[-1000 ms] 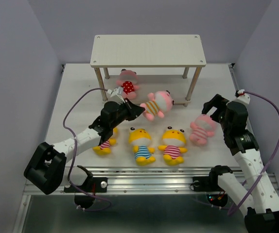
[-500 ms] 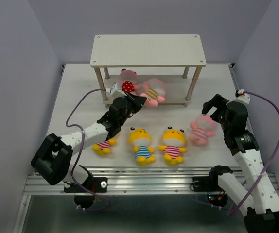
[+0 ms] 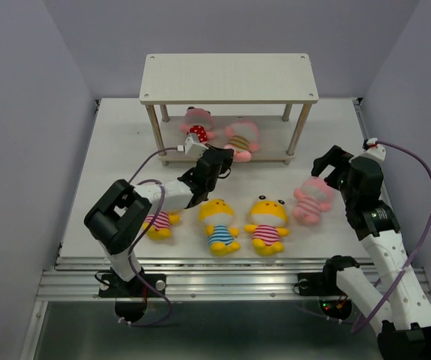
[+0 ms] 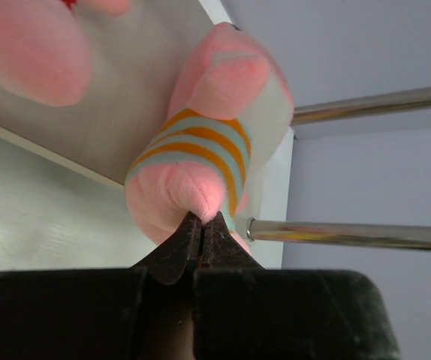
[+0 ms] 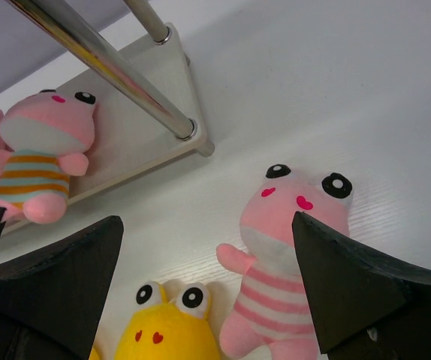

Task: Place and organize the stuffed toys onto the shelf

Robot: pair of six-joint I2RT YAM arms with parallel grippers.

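The left gripper (image 4: 202,220) clamps tight on a foot of the brown-striped pink toy (image 3: 239,141). The toy lies on the lower board (image 3: 272,144) of the shelf (image 3: 228,77), its long axis running front to back, head toward the rear and feet at the front edge. The right gripper (image 5: 206,219), jaws spread wide and holding nothing, hangs over the pink-striped toy (image 5: 284,259) on the table (image 3: 118,150).

Pale lavender walls (image 3: 20,112) on three sides; white table (image 3: 110,135); metal rail (image 3: 230,271) along near edge.
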